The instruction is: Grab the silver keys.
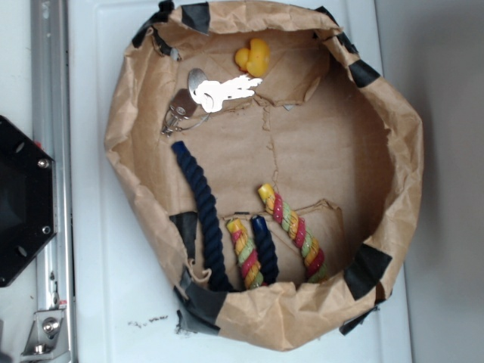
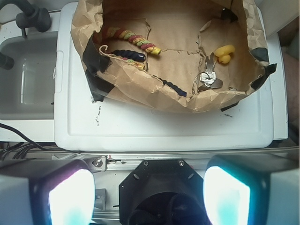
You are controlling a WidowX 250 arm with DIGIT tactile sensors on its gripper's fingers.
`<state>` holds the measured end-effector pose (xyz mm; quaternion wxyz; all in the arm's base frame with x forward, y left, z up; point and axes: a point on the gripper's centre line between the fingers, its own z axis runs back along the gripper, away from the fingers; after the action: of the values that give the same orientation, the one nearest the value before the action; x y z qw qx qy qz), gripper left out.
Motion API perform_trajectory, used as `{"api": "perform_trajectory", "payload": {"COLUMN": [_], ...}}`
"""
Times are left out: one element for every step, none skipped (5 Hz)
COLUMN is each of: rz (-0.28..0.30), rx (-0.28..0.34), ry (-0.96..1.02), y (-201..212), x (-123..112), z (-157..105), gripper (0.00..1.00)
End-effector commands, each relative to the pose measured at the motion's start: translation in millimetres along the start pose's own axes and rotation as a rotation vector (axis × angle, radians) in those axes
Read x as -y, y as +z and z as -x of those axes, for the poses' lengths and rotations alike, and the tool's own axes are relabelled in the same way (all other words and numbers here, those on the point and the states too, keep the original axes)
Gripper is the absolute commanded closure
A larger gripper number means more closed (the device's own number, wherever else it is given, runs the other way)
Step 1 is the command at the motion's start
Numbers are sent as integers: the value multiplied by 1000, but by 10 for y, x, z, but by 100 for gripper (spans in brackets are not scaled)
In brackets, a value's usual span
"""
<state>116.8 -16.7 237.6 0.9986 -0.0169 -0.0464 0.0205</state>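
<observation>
currently the silver keys [image 1: 181, 106] lie on the floor of the brown paper basin [image 1: 408, 151], in the upper left of the exterior frame, with a white patch just to their right hiding part of them. the yellow rubber duck [image 1: 253, 57] sits near the keys, above and to their right, apart from them. a dark blue rope [image 1: 200, 212] runs from below the keys toward the lower rim, and two multicoloured ropes [image 1: 295, 231] lie at the bottom centre. the basin rests on a white bench [image 2: 164, 131]. in the wrist view the keys [image 2: 208, 77] appear at centre right, left of and below the duck [image 2: 225, 52]. the fingers [image 2: 70, 197] show as two pale blurred blocks at the lower corners, spread wide apart and grasping nothing, well away from the basin.
</observation>
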Motion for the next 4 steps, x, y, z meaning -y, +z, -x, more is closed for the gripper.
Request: {"api": "perform_trajectory", "payload": {"rz": [0, -15, -2, -53], "rx": [0, 27, 46, 68], "ry": [0, 123, 198, 238], "y": [0, -100, -188, -485], "x": [0, -42, -187, -411], "z": [0, -495, -947, -1220], "gripper": [0, 0, 0, 0]}}
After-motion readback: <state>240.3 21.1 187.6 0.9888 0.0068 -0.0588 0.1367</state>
